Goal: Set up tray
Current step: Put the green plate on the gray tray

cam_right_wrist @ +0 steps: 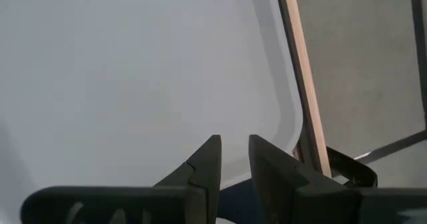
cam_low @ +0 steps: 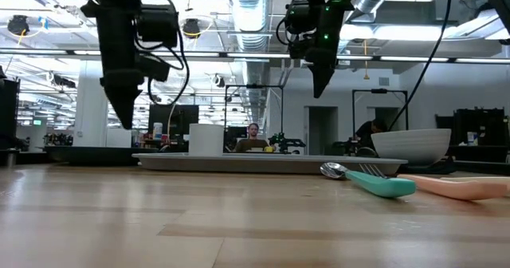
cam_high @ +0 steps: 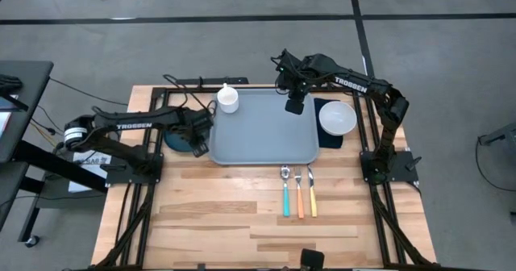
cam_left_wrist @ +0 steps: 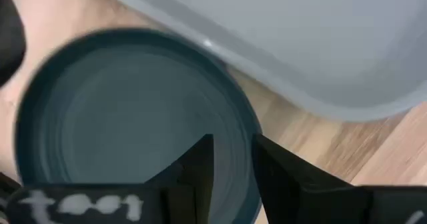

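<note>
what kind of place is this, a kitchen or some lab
Most likely a robotics lab or open workshop, not a kitchen: a wooden table carries two mounted arms, and the low view shows exposed ceiling ducts and a person at workstations behind the tray.

Evenly lit from overhead, no hard shadows in high view; only soft, short shade under arms and beside the tray (cam_high: 262,130). Slight barrel bend at high view's edges, floor lines bowing. Low view: bright ceiling strip lights in bkgd, glare off the tabletop (cam_low: 239,220) foreground; arms backlit, nearly silhouetted. Near wood soft, bkgd room fairly crisp. Left wrist view blurred throughout, the teal plate (cam_left_wrist: 127,117) smeared at rim, pale highlight on tray edge. Right wrist view flat and washed, tray surface near featureless, close fingers (cam_right_wrist: 207,164) dark w/ soft edges.
</note>
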You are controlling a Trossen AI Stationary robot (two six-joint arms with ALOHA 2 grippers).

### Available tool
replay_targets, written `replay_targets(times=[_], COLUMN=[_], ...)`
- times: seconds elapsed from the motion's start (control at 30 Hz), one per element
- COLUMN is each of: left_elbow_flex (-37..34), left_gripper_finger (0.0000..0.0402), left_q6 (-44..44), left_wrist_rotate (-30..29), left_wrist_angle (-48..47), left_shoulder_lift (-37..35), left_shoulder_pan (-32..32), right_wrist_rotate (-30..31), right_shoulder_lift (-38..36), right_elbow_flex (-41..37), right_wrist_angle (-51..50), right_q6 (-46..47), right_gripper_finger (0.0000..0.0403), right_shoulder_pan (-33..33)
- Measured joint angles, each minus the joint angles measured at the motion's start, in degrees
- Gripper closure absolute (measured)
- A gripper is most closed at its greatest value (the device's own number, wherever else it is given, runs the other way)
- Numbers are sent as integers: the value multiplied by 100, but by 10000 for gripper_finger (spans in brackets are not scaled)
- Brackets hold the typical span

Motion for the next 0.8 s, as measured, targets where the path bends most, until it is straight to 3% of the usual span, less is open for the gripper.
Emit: replay_targets(times=[0.8], left_elbow_flex=[-33], left_gripper_finger=[310], left_q6=[126], left_wrist_rotate=[265], left_wrist_angle=[-195], left_shoulder_lift=[684], left_shoulder_pan=[-529], right_wrist_rotate=[-105], right_shoulder_lift=[0], right_elbow_flex=[0], right_wrist_angle=[-27], right_q6=[39], right_gripper_finger=[332], right_shoulder_pan=[0])
